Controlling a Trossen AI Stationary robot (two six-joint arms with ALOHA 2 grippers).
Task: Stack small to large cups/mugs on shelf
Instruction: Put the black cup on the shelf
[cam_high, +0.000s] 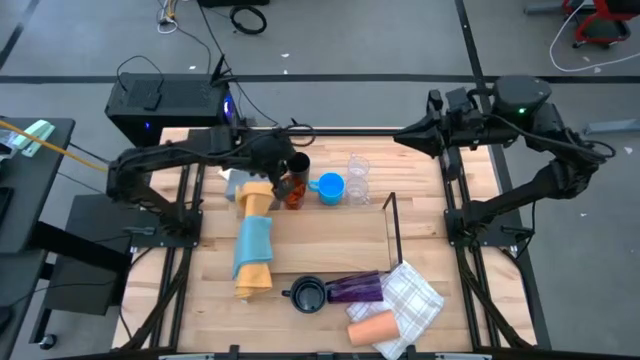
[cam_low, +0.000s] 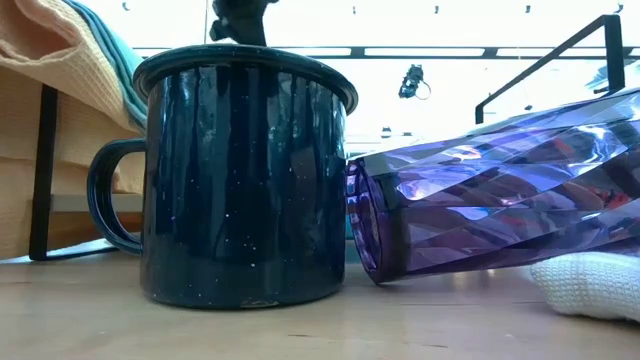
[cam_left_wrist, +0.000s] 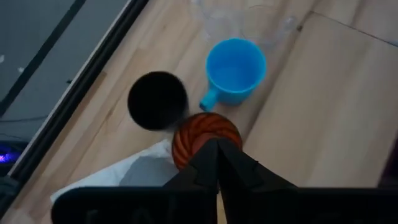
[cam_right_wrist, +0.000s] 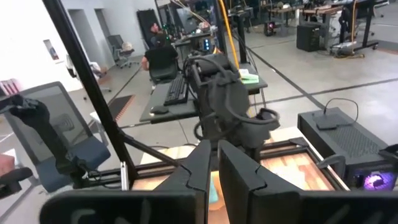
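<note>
Nearest the low camera stands the dark handled mug (cam_low: 245, 180), upright on the wooden table (cam_high: 320, 240) near its front edge, handle turned away from the purple translucent tumbler (cam_low: 500, 190); that tumbler lies on its side with its open mouth just beside the mug; a checked white cloth (cam_high: 412, 300) lies beside the tumbler's far end, and the peach cup (cam_high: 372, 328) lies on its side close to the front edge, against that cloth; a rolled yellow-and-blue cloth (cam_high: 254, 240) lies lengthwise left of the middle; the wooden shelf on thin black rod legs spans the middle, with no cup on it; toward the back of the table sit the clear glasses (cam_high: 358, 180), the bright blue cup (cam_high: 331, 188), the black cup (cam_left_wrist: 157, 99) and the amber cup (cam_left_wrist: 205, 138), close together in a small cluster; the left gripper (cam_left_wrist: 217, 163) hangs right over the amber cup, its fingers pressed together, though whether they pinch the cup's rim cannot be made out; the right gripper (cam_right_wrist: 213, 163) waits raised beyond the back right corner, fingers a narrow gap apart and holding nothing.
</note>
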